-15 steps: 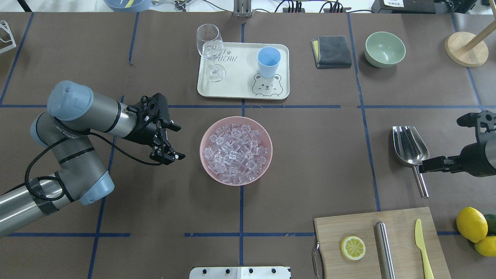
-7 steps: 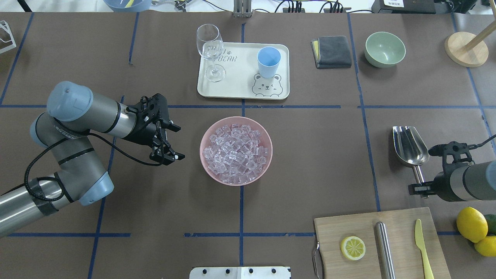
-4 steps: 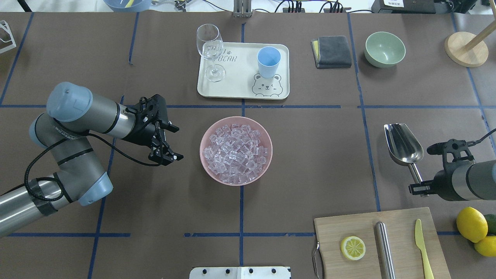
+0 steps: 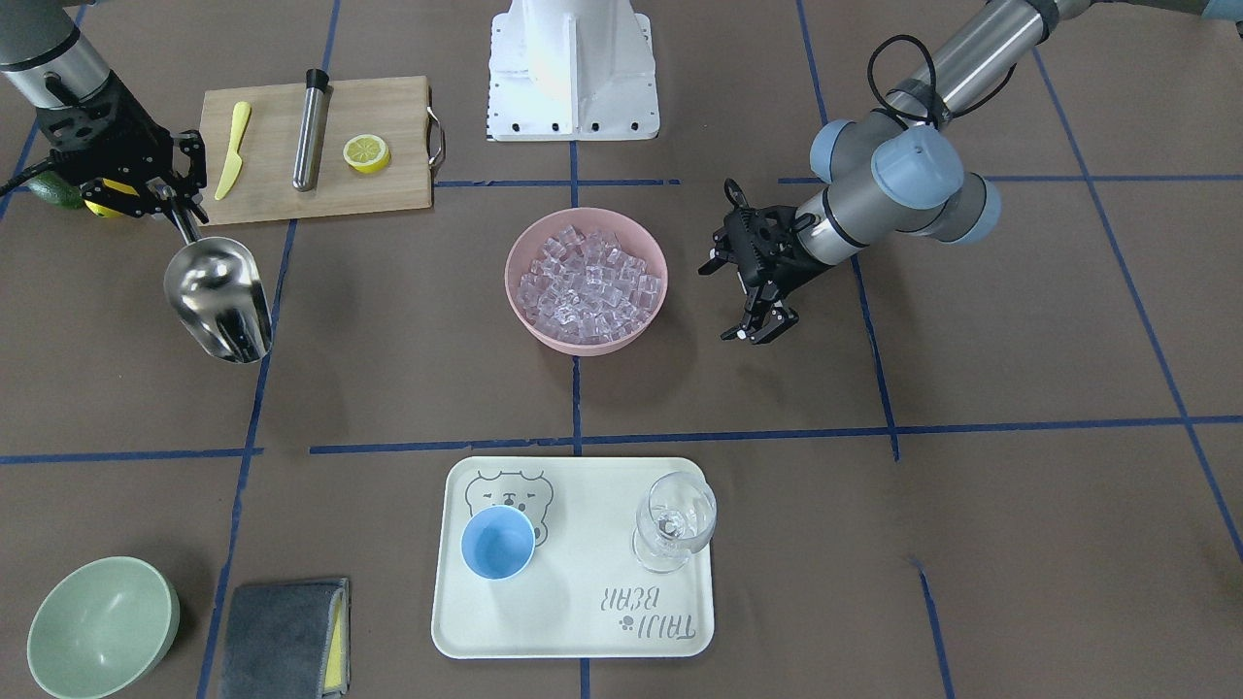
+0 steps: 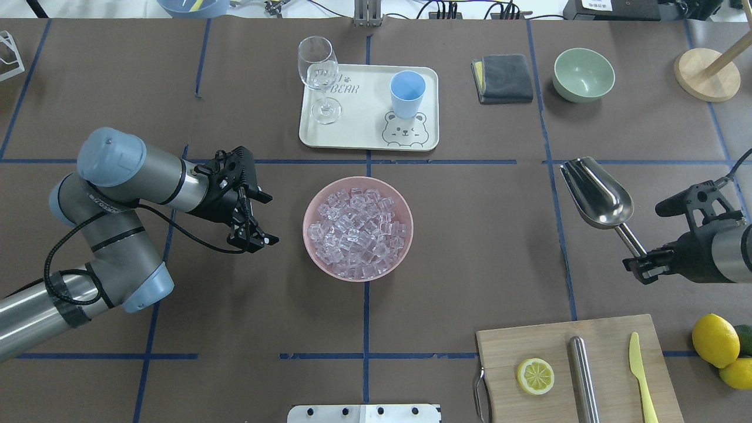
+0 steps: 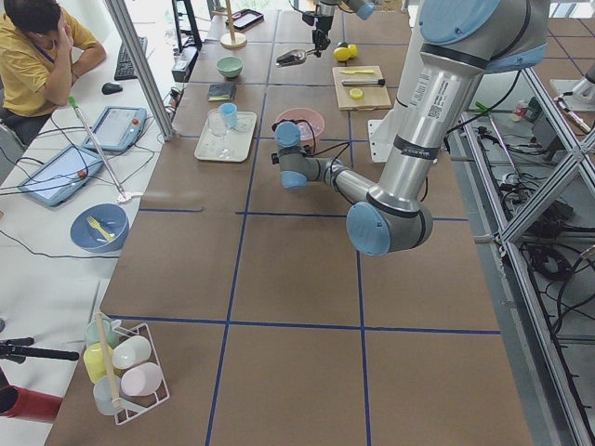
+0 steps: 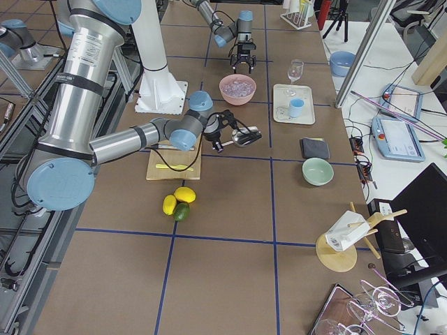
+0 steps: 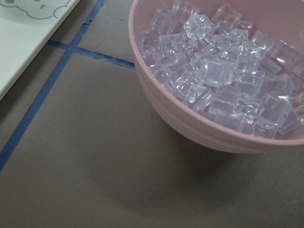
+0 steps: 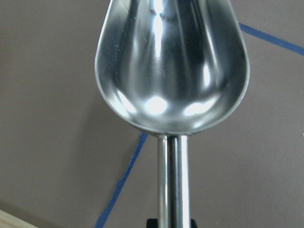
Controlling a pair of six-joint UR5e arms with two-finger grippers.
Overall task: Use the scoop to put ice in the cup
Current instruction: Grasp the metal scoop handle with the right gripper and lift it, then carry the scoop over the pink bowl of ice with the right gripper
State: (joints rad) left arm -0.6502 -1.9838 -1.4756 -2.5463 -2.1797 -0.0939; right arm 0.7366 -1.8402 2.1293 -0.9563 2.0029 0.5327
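Note:
The steel scoop (image 5: 596,194) hangs empty above the table at the right, trough pointing away and left. My right gripper (image 5: 643,263) is shut on the end of its handle; the scoop also shows in the front view (image 4: 218,301) and in the right wrist view (image 9: 171,71). The ice (image 5: 358,229) fills a pink bowl (image 5: 306,235) at the table's middle. My left gripper (image 5: 254,242) is open and empty, just left of that bowl. The light-blue cup (image 5: 407,94) stands empty on a cream tray (image 5: 364,132) beyond the bowl.
A wine glass (image 5: 317,70) stands on the tray's left. A grey cloth (image 5: 502,78), a green bowl (image 5: 583,74) and a wooden stand (image 5: 707,73) sit far right. A cutting board (image 5: 611,352) with lemon half, steel tube and yellow knife lies near right, lemons (image 5: 714,339) beside it.
My right gripper slid down to the end of the scoop's handle, shut on it and lifted the scoop off the table, swinging its trough away and left. The left arm barely moved.

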